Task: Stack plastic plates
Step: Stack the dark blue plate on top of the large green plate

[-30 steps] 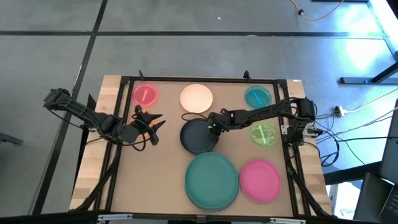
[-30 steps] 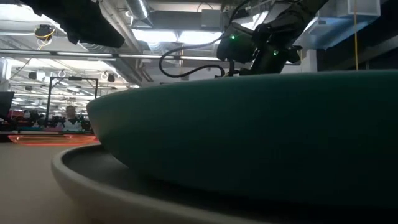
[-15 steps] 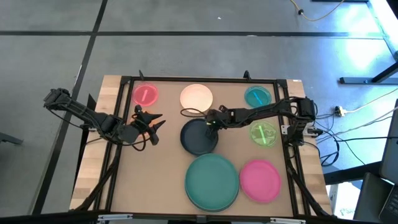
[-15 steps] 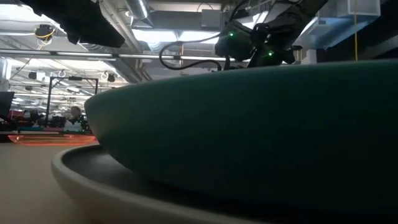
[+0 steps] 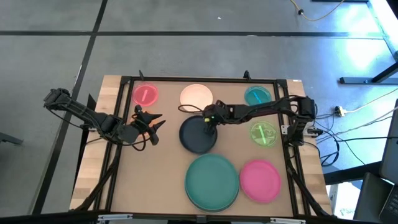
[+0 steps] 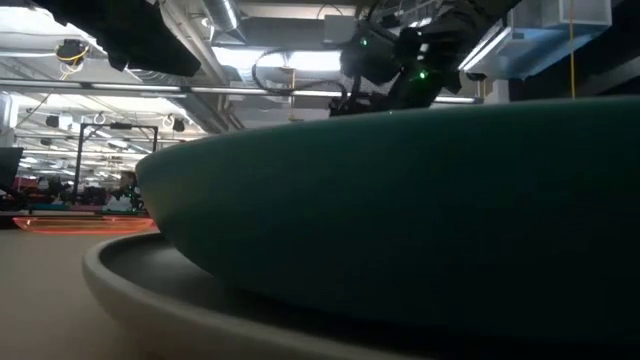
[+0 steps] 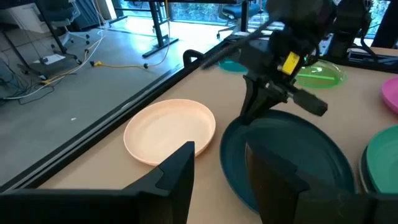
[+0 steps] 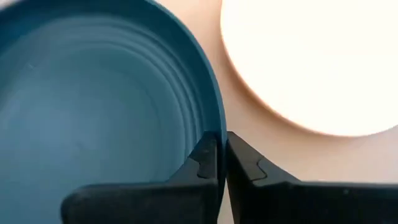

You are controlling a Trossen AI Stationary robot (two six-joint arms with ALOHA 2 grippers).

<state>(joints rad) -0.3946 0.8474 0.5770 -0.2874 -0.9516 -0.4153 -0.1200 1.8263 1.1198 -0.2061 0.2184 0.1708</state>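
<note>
at the dark blue plate [image 5: 198, 135] in the middle of the table [image 5: 155, 180], the right gripper [image 5: 210, 122] pinches the rim nearest the cream plate [image 5: 196, 98], its fingers [image 8: 205, 160] closed narrow on that edge. left of the dark blue plate the left gripper [image 5: 153, 121] hangs partly open, holding nothing. the teal plate [image 5: 212, 181] sits just on its near side.

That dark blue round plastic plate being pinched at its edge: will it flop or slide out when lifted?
Probably neither. The dark blue round plastic plate has a raised rim and molded rings, so it likely stays stiff. The right tool clamps only the thin rim, so the smooth plastic might tilt or slip. It looks light.
</note>
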